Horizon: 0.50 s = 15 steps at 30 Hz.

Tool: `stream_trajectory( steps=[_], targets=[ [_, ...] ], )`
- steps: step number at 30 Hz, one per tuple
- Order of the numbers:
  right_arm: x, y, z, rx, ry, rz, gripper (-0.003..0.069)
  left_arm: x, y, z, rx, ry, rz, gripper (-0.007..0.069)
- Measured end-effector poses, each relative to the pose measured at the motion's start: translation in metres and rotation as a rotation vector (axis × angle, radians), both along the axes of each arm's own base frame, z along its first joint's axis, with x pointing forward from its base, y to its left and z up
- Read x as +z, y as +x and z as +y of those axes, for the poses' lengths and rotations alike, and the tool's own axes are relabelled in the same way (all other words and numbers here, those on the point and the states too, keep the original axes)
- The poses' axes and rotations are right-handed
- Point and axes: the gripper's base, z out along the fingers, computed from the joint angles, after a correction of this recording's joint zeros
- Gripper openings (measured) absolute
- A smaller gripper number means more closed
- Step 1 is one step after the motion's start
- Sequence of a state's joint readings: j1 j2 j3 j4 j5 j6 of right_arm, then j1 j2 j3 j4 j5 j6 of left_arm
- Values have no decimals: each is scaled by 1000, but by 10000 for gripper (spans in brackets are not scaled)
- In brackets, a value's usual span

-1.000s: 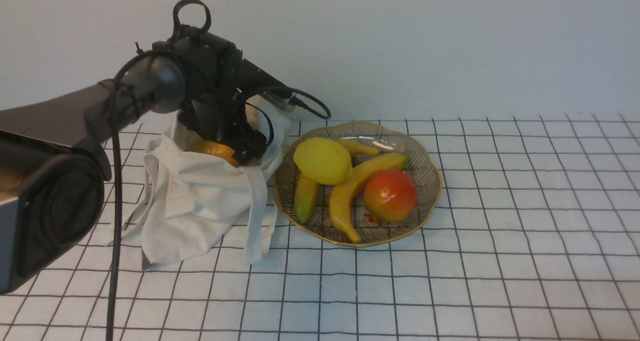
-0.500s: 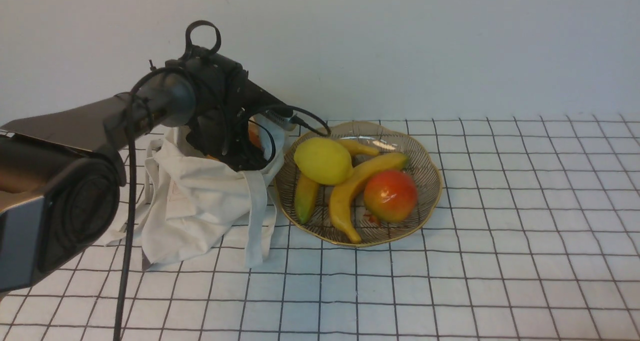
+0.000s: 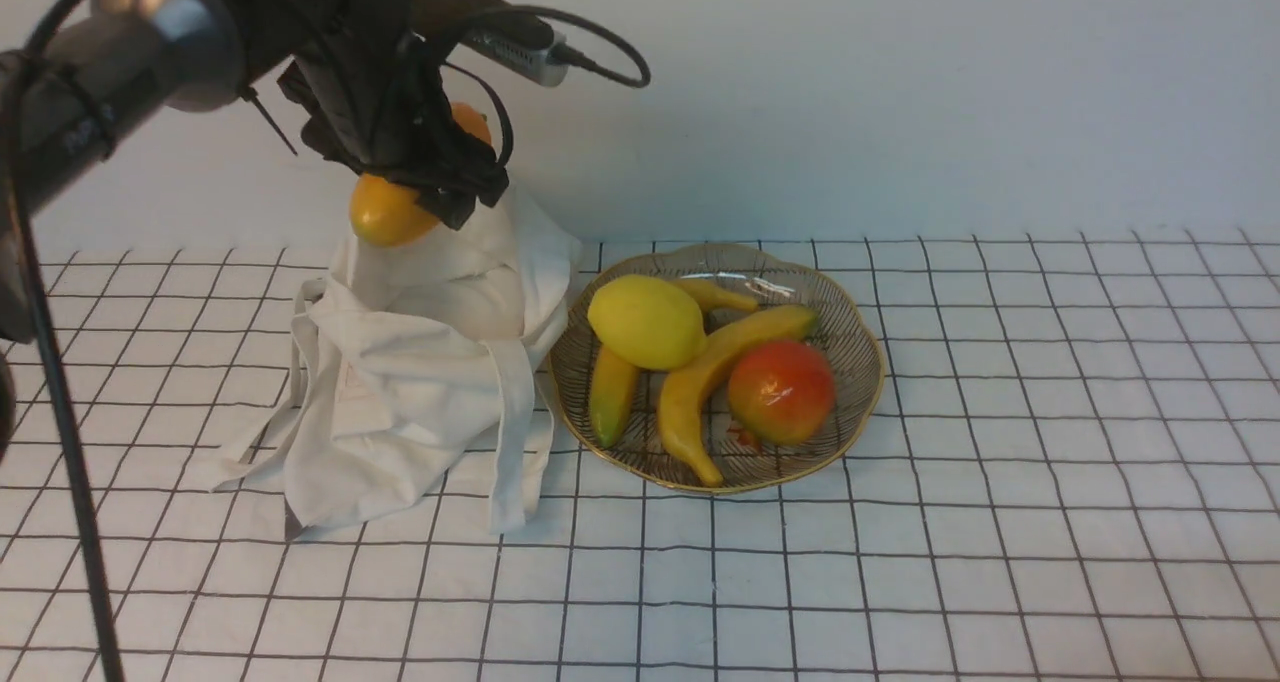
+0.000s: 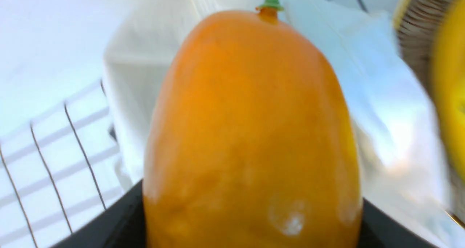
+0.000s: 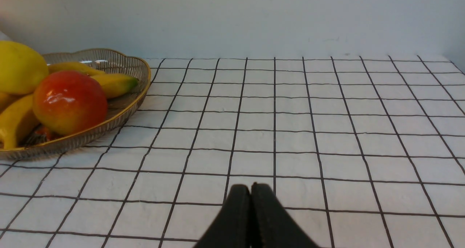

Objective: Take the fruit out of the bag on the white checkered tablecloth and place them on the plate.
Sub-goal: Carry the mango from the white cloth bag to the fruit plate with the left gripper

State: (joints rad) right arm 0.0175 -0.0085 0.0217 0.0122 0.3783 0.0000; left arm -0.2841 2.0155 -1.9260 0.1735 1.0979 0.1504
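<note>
My left gripper is shut on the orange-yellow mango and holds it in the air above the off-white cloth bag. The mango fills the left wrist view, with the bag below it. The plate with the gold rim lies to the right of the bag on the white checkered tablecloth. My right gripper is shut and empty, low over the cloth, to the right of the plate; it is out of the front view.
The plate holds a yellow lemon, bananas and a red-green round fruit. A bag handle hangs toward the plate's left rim. A grey wall stands behind the table.
My left gripper has risen out of the bag with the mango in it, from inside the bag's mouth to just above it. The bag has hardly moved. The plate's fruit has not moved.
</note>
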Motion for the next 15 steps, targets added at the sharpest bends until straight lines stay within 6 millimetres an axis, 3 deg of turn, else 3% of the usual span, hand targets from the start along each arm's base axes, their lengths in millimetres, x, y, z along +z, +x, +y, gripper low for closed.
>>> stream_trajectory(
  steps=[2,6,9,15],
  targets=[
    [0,0,0,0,0,0,-16,11,-11,-3,6,-63,40,506],
    [0,0,0,0,0,0,-16,12,-19,-16,0,-227,116,506],
    [0,0,0,0,0,0,-16,-4,-18,-36,-16,-411,236,506],
    [0,0,0,0,0,0,-16,-41,-13,-70,-50,-510,345,506]
  ],
)
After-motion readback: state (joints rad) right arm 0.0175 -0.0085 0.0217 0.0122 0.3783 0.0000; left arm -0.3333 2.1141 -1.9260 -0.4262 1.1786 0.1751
